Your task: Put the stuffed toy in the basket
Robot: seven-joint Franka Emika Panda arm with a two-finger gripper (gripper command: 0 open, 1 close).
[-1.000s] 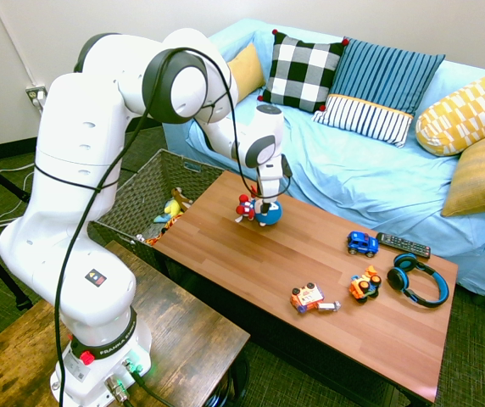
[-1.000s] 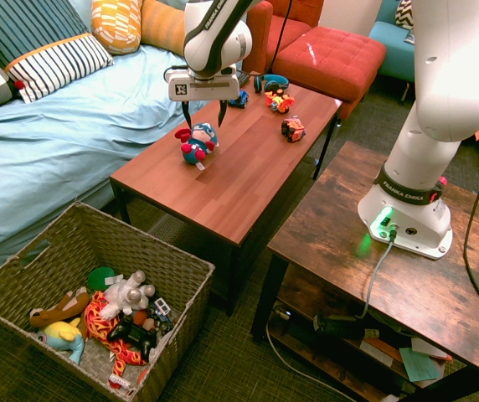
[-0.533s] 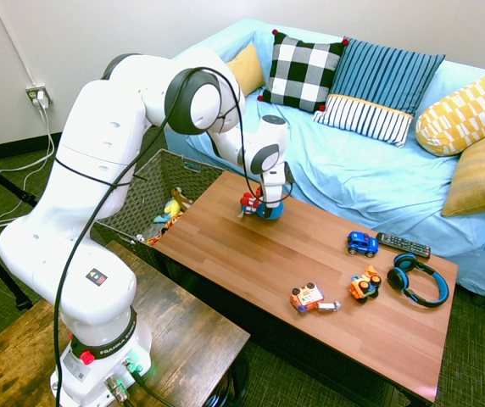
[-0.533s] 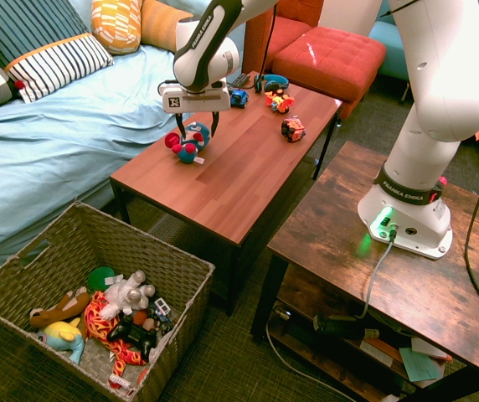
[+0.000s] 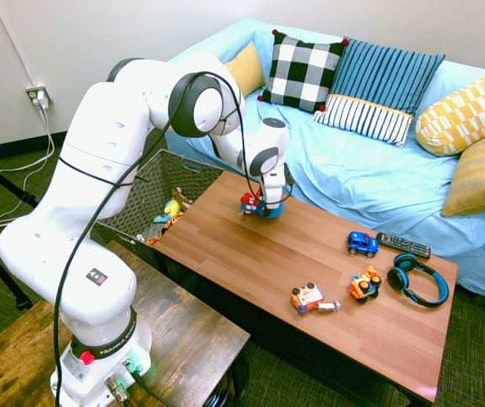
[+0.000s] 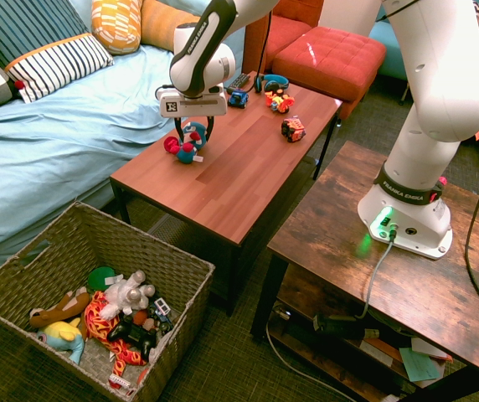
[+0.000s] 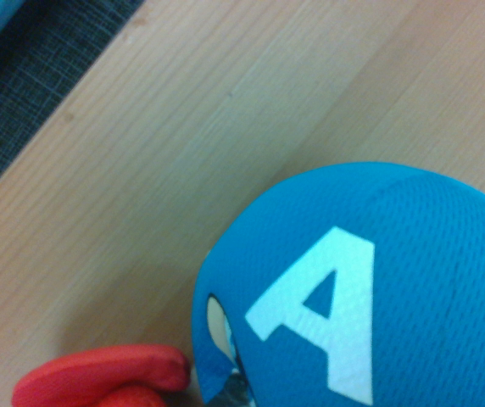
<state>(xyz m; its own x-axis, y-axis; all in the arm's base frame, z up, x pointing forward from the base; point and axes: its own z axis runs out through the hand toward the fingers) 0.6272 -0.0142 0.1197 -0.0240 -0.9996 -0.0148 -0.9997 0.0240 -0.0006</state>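
Basket [image 6: 22, 276]: on the floor beside the table's end, nearest in the second exterior view, holding assorted toys. Stuffed toy not in it; transfer wholly outstanding.

Table [image 6: 231, 180]: carries the stuffed toy [image 6: 189, 144] near its sofa-side edge, apparently still resting on the wood.

Stuffed toy: lying down, roundish, no clear long axis; red limb toward the basket end.

Pincer [image 6: 193, 126]: lowered over the toy's head, fingers spread either side, seemingly not yet gripping. Grasp, lift, carry remain.

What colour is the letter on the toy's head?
White, a big A on the blue stuffed toy. It shows best in the wrist view.
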